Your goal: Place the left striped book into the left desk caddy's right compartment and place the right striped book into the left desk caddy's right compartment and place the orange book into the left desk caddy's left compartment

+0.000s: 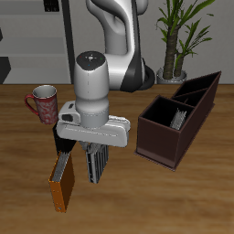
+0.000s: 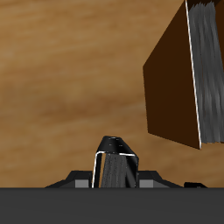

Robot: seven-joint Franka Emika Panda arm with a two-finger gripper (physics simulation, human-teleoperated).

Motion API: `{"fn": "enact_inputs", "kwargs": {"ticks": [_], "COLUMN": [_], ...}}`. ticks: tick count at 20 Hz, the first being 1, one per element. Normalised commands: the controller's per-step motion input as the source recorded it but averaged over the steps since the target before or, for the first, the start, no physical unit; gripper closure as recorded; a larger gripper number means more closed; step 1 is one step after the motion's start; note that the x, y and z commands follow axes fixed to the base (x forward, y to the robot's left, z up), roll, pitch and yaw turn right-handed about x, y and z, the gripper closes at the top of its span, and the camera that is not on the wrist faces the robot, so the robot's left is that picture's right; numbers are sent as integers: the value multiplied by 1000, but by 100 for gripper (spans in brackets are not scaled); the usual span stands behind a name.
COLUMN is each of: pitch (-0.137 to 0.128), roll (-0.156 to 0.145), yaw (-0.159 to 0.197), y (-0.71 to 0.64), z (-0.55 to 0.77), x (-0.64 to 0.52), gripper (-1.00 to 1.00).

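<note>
Black-and-grey striped, a thin stiff book [image 1: 96, 163] is held clamped upright in the pincer [image 1: 94, 146], still standing on the wooden bench [image 1: 183, 201]; rigid and light, it is judged best gripped by its top edge. A plain orange book [image 1: 61, 183] stands beside, the maroon caddy [image 1: 169, 137] further off.

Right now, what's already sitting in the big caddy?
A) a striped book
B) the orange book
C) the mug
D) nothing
A: in the exterior view a striped book stands in one well of the left desk caddy, while the orange book is still out on the table near the front edge and the red mug stands on the table farther back.
</note>
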Motion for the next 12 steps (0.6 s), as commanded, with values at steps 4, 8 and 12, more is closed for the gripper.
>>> {"fn": "enact_inputs", "kwargs": {"ticks": [4, 8, 12], "pitch": [-3, 1, -15], "roll": [-16, -21, -95], "yaw": [-9, 1, -54], "y": [4, -25, 2], "z": [103, 262, 524], "x": [-43, -141, -371], "gripper": [100, 100, 100]}}
